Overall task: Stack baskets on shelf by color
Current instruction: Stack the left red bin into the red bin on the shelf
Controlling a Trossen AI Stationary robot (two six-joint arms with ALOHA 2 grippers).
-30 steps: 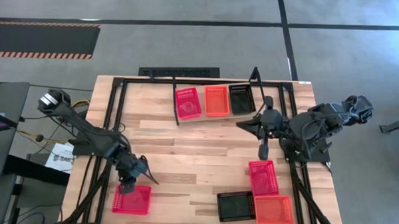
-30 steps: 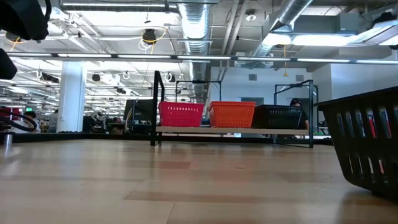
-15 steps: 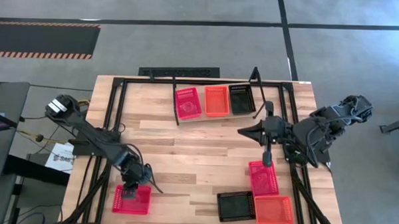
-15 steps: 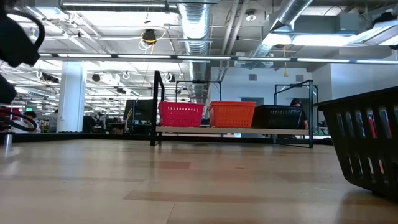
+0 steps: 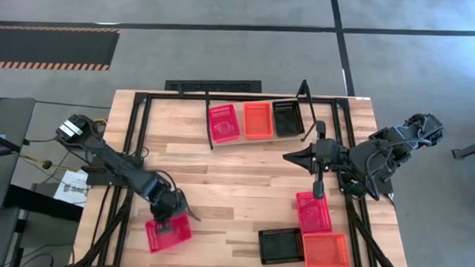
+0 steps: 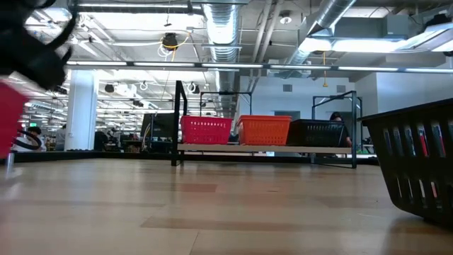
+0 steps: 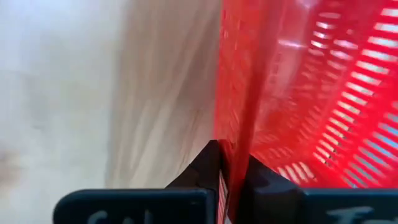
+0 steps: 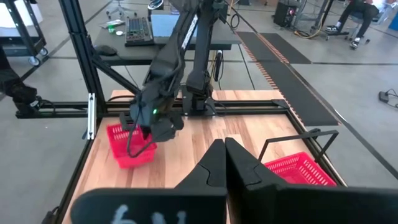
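While the left gripper (image 5: 169, 219) pinched one wall of a red basket (image 5: 171, 233) near the table's (image 5: 220, 172) front-left corner, that basket sat tilted and skewed. The right gripper (image 5: 318, 186) hovered over the right side with fingers pressed together, holding nothing, high above the table. Shelf (image 5: 257, 137) at the back edge carried red, orange and black baskets side by side.
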